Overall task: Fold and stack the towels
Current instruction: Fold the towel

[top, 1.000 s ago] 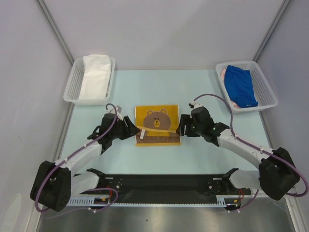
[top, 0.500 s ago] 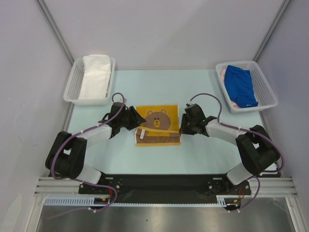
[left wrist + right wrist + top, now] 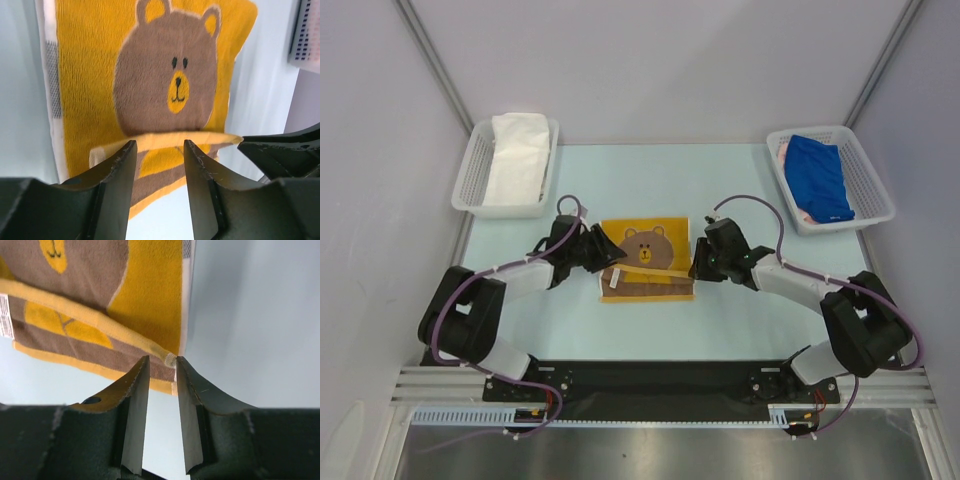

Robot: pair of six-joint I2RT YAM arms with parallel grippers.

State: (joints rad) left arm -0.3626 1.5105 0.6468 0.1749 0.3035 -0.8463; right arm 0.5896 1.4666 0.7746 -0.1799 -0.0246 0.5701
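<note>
No hold on the fold's right corner

The towel (image 3: 645, 258) lies mid-tabletop (image 3: 650, 180), its near edge doubled over. The right fingers (image 3: 137, 405) stand apart at the fold's corner tip. The left fingers (image 3: 117, 185) stand apart around the fold's edge, not gripping. Lifting now could slip the corner free or skew the fold.

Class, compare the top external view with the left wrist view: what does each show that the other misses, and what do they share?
Only top external: the left basket with the white towel, and the blue towel. Only left wrist: the gap between the fingers of the left claw, with a folded yellow edge crossing at their tips. Both: the bear towel and that claw.
</note>
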